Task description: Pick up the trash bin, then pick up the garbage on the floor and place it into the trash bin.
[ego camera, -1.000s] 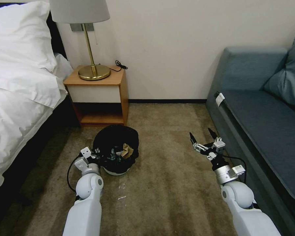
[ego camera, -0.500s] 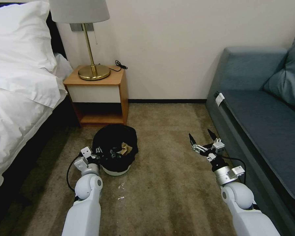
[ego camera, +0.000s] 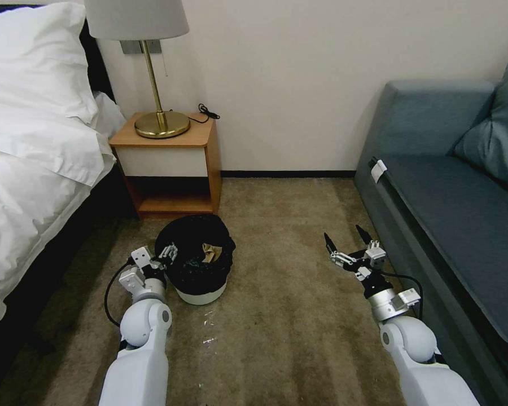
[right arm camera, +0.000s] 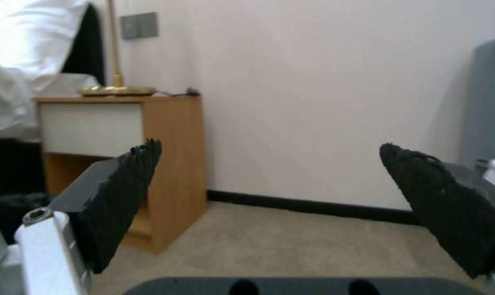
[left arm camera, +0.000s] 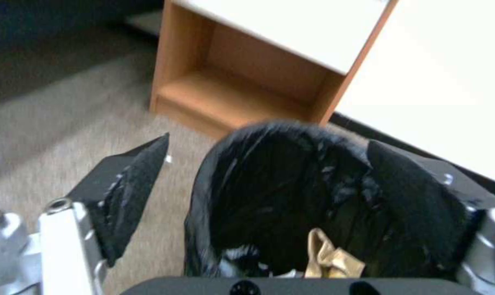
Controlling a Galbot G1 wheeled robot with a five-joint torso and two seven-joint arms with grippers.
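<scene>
Trash bin (ego camera: 196, 265): white round bin with a black bag folded over its rim, standing on the carpet at lower centre-left of the head view, just in front of the nightstand.
Left gripper (ego camera: 166, 255): at the bin's left rim, spread wide. In the left wrist view one finger (left arm camera: 128, 192) is outside the bin over the carpet, clear of the bag, and the other finger (left arm camera: 417, 209) is on the far side of the rim; whether that one touches the bag I cannot tell. The rim sits between the two fingers, not clenched.
Garbage (ego camera: 210, 251): a crumpled tan paper piece lies inside the bin against the black liner, also seen low in the left wrist view (left arm camera: 329, 260). Other pieces in the bin are too dark to make out.
Right gripper (ego camera: 347, 241): lower right of centre in the head view, held above the carpet, fingers spread and holding nothing, well apart from the bin and near the sofa front.
Carpet (ego camera: 288, 327): tan-brown, with a few small pale flecks just below the bin.
Nightstand (ego camera: 172, 163): wooden, with an open lower shelf, left of centre; a brass lamp (ego camera: 161, 121) stands on top.
Bed (ego camera: 34, 152): white bedding along the left edge.
Sofa (ego camera: 463, 214): grey-blue, along the right edge.
</scene>
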